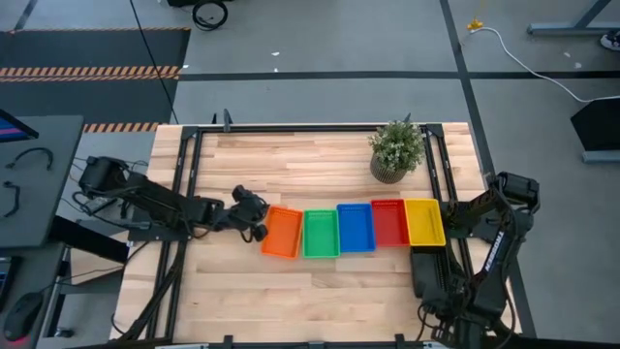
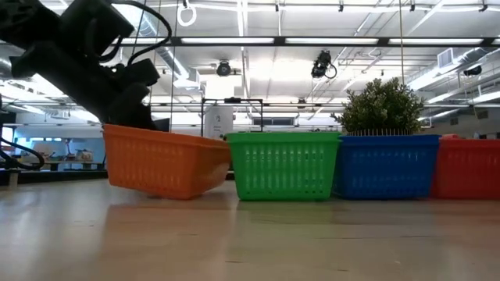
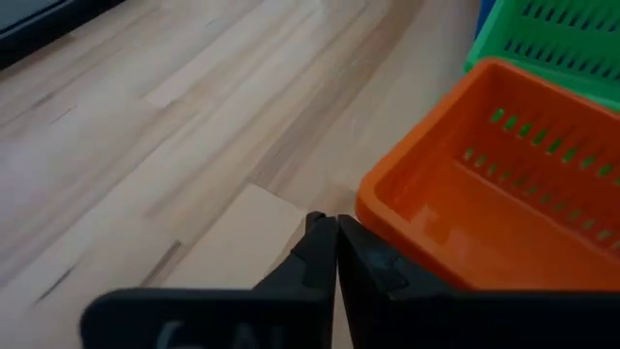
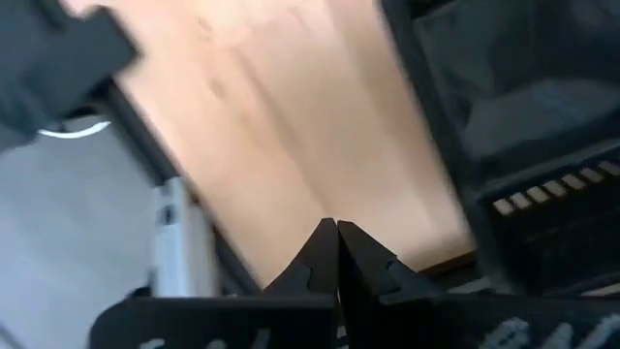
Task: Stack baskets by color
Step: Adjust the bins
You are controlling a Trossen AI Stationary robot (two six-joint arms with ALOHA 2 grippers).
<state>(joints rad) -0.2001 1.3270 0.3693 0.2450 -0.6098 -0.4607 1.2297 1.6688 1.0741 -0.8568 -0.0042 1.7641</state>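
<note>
The left pincer (image 1: pixel 260 229), its tips pressed together on nothing, sits just beside the orange basket (image 1: pixel 283 233), which is tilted at the left end of a row with green (image 1: pixel 321 234), blue (image 1: pixel 356 227), red (image 1: pixel 389 222) and yellow (image 1: pixel 424 221) baskets on the worktop (image 1: pixel 291 291). The right pincer (image 4: pixel 336 228), also clenched and empty, is moving over the worktop's front right part.

Low down at table level: orange basket (image 2: pixel 160 160) sits tilted, its left end lifted off the wood table (image 2: pixel 250 242), with a dark arm (image 2: pixel 86 62) right above and behind it. Next to it a green basket (image 2: pixel 285 165), then blue (image 2: pixel 387 165), then red (image 2: pixel 469 168), all flat. Plant (image 2: pixel 383 105) pokes up behind the blue one.
</note>
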